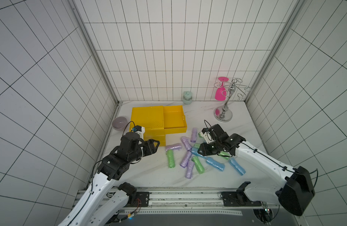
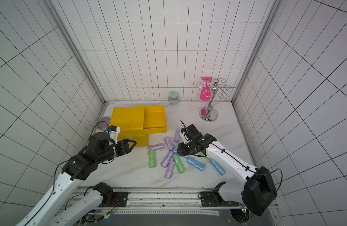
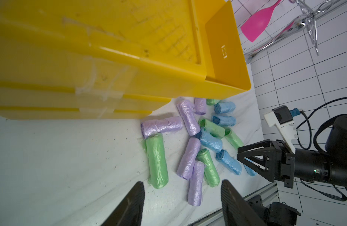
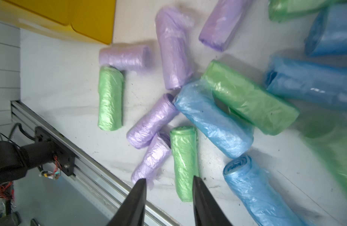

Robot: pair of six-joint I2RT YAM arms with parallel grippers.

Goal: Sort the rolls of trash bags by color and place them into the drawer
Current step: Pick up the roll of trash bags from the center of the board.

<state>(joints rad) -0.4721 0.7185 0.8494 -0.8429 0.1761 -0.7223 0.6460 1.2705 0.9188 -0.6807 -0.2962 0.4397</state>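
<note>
Several rolls of trash bags lie loose on the white table right of the yellow drawer unit: green ones [image 1: 171, 158], lilac ones [image 1: 173, 146] [image 1: 185, 158] and blue ones [image 1: 215, 164] [image 1: 236, 166]. The top drawer [image 1: 175, 129] stands pulled out with nothing in it. My left gripper [image 1: 158, 144] hovers open left of the pile, nothing between its fingers [image 3: 133, 201]. Over the pile's middle my right gripper [image 1: 200, 151] is open too. In the right wrist view its empty tips [image 4: 168, 185] frame the end of a green roll [image 4: 183, 156] on the table below.
A lilac bowl [image 1: 119, 123] sits left of the yellow unit by the wall. At the back stand a mint jar [image 1: 187, 97] and a chrome rack [image 1: 223, 114] with a pink glass [image 1: 220, 93] hanging. A metal rail [image 1: 168, 195] runs along the front edge.
</note>
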